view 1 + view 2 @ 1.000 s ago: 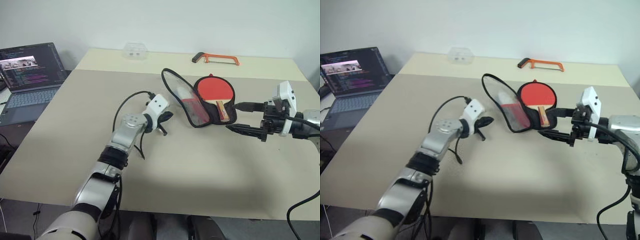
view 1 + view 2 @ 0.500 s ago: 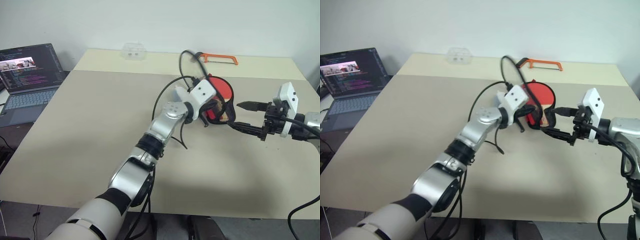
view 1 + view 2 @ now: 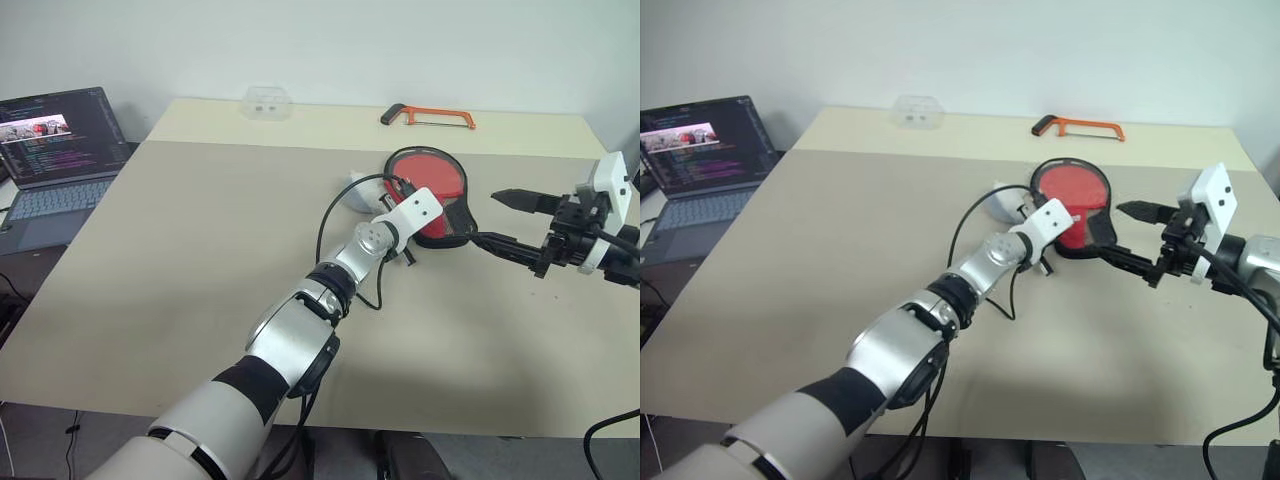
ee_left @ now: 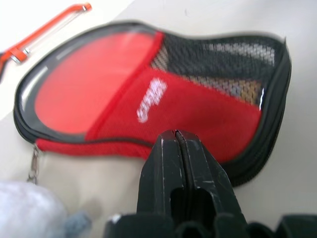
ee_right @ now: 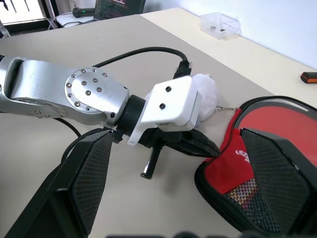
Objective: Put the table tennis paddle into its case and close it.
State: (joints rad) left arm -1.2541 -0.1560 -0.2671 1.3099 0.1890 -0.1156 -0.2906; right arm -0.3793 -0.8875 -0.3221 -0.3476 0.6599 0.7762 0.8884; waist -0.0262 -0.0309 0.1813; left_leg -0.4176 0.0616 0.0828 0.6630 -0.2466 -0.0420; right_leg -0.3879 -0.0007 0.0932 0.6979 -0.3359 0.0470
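The case (image 3: 432,200) lies on the table with its flap folded down, red face with white logo and black mesh pocket (image 4: 218,64) up. The table tennis paddle (image 4: 89,74) is inside, its red face showing through the flap's clear window. My left gripper (image 4: 176,135) is shut with nothing in it, its tips against the case's near edge. My right gripper (image 3: 487,216) hovers open just to the right of the case, one finger (image 5: 86,173) on each side of the left gripper in its wrist view.
A white fluffy ball (image 3: 358,192) on the zip chain lies just left of the case. An orange hacksaw (image 3: 430,117) and a clear plastic box (image 3: 268,100) sit at the table's far edge. An open laptop (image 3: 55,150) stands off to the left.
My left arm swung right and carried the upright flap over the paddle, so the flap now lies flat. The right gripper stayed open and shifted slightly right.
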